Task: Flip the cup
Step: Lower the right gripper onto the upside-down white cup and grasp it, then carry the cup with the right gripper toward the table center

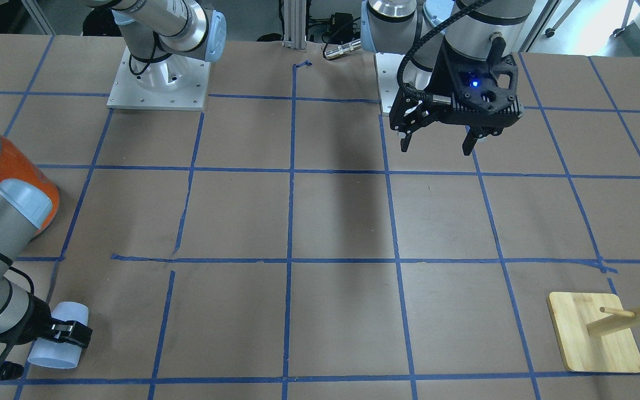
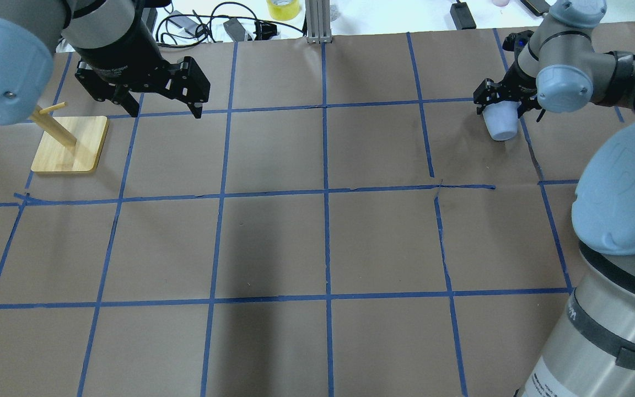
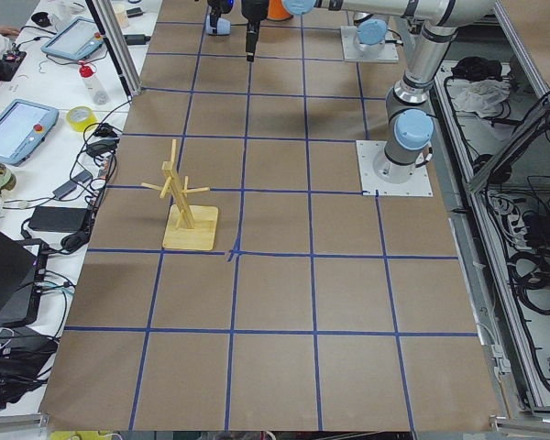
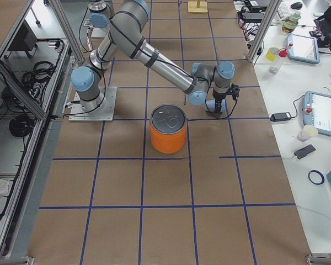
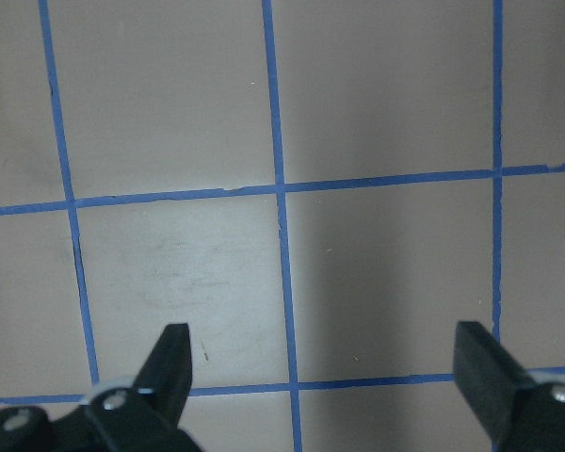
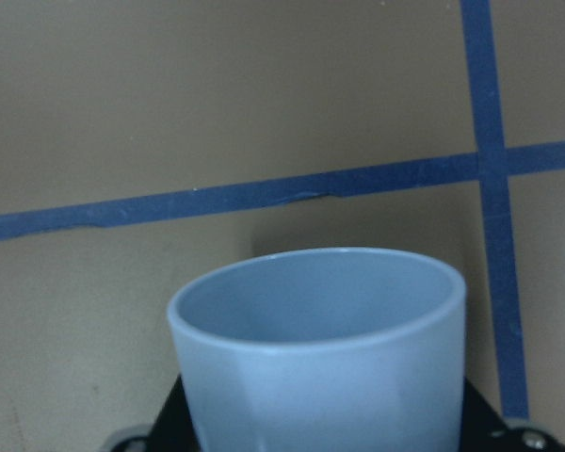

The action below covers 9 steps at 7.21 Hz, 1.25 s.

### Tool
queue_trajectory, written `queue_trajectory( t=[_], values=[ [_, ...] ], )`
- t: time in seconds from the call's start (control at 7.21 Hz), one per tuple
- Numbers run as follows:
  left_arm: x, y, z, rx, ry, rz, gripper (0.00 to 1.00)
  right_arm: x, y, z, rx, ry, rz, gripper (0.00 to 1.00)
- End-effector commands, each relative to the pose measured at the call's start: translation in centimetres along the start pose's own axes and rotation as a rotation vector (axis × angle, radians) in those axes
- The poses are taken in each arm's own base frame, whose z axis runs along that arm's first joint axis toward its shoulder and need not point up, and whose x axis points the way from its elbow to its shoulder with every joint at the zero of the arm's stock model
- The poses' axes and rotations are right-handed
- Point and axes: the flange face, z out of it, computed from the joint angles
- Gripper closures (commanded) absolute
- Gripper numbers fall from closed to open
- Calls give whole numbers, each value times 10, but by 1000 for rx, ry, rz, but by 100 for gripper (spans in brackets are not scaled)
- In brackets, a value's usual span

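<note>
The pale blue-white cup [image 1: 56, 344] is between the still-open fingers of my right gripper [image 1: 67, 332] at the table's far right corner area. It also shows in the overhead view [image 2: 501, 122] under that gripper [image 2: 507, 103]. In the right wrist view the cup [image 6: 320, 348] fills the lower frame, its open rim pointing up toward the wrist. It is upright; I cannot tell whether it touches the table. My left gripper [image 1: 439, 141] hangs open and empty above the table, its fingertips [image 5: 174, 363] wide apart over blue tape lines.
A large orange can [image 1: 17, 166] with a silver top stands beside the right arm, also seen from the right side [image 4: 168, 132]. A wooden peg stand [image 2: 69, 144] sits near the left gripper. Blue tape grids the brown paper table [image 2: 323, 242].
</note>
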Motion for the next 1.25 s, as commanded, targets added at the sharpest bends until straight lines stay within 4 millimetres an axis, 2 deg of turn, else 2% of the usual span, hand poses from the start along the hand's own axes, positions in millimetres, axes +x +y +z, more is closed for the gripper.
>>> queue_trajectory(
  t=[0.0,0.14,0.28,0.42,0.55,0.69,0.83,1.11],
  values=[
    [0,0,0,0,0,0,0,-5,1,-11,13,1,-54,44],
    [0,0,0,0,0,2,0,-38,5,-30,34,-10,-194,44],
    [0,0,-1,1,0,2,0,-91,15,-53,59,0,-316,44],
    [0,0,0,0,0,2,0,-153,31,-63,71,-14,-500,44],
    [0,0,0,0,0,2,0,-215,50,-62,71,-19,-673,45],
    [0,0,-1,1,0,2,0,-265,69,-60,80,-20,-844,45],
    [0,0,-1,1,0,2,0,-301,88,-57,63,-24,-948,49],
    [0,0,-1,1,0,2,0,-361,123,-48,54,19,-1354,52]
  ],
)
